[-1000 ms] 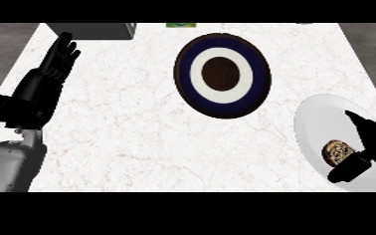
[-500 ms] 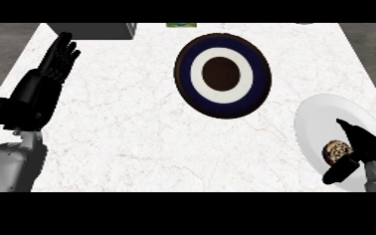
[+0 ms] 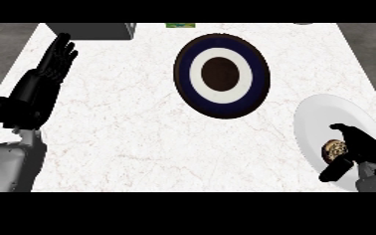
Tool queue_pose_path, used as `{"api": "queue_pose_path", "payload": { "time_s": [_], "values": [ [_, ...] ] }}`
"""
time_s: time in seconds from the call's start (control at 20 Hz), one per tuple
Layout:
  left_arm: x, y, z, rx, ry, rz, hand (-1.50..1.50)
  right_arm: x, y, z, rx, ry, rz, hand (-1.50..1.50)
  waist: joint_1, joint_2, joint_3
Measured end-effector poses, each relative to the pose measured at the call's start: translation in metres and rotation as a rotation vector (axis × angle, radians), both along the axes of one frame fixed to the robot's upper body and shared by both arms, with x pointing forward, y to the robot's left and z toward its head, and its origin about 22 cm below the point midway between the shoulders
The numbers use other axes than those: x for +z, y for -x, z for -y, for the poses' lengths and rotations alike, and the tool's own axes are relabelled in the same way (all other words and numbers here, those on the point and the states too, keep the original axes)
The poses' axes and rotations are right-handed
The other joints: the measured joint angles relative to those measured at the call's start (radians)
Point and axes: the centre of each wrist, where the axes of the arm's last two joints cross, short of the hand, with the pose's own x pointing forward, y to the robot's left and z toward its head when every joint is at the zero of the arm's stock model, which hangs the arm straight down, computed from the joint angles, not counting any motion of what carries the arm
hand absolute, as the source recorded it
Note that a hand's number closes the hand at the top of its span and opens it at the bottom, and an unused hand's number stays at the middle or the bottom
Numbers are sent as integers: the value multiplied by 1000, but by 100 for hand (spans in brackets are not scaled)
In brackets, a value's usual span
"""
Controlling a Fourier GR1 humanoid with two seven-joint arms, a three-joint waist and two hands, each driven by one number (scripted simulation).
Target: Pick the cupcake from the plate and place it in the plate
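**Right hand curled round cupcake on white plate**

Cupcake (image 3: 335, 149), brown with a pale speckled top, sits on the white plate (image 3: 316, 122) at the counter's right edge, toward the plate's lower right part. The right hand (image 3: 356, 147) comes in from the lower right corner and lies over that plate. Its fingers arch over the cupcake's upper side while the thumb reaches in below it, so the cupcake shows in the gap between them. The hand is partly closed about the cupcake, and much of the cake's right side is hidden behind the palm. Whether the cupcake is lifted off the plate or resting on it cannot be told from this view.

Near the middle of the white marbled counter (image 3: 147, 129), a little toward the far side, lies the second plate (image 3: 222, 75), dark blue at the rim with a white ring and a dark brown centre. It is well apart from the white plate and has nothing on it.

The left hand (image 3: 51, 69) shows at the left edge, fingers straight and pointing up, open and holding nothing. Just beyond its fingertips, at the counter's far left, stands a grey box (image 3: 92, 31). A small green thing (image 3: 180, 25) lies at the far edge, above the blue plate
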Motion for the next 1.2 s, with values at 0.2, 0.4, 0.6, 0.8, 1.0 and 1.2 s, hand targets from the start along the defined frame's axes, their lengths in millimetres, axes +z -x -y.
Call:
{"api": "queue_pose_path", "payload": {
  "time_s": [0.2, 0.4, 0.6, 0.8, 1.0, 1.2],
  "values": [
    [2, -3, 3, -2, 5, 0, 0, 1, -1, 3, 36, 70, 106, 150, -1, -1, -1],
    [-1, -1, 2, 1, 5, 3, 0, -13, 15, 35, 50, 74, 240, 150, 1, -4, -7],
    [-2, -2, 2, 1, 7, 0, 0, -26, 33, 62, 69, 84, 369, 150, 0, -5, -10],
    [0, -5, -2, 2, 5, -5, 0, -33, 49, 79, 91, 136, 498, 150, -2, -3, -5],
    [3, -2, 2, 4, 7, -10, 0, -19, 49, 82, 134, 106, 611, 150, -4, -1, 1],
    [1, 2, 1, 9, 1, -9, 0, 0, 45, 62, 218, 52, 767, 150, -9, -2, 3]
  ]
}}
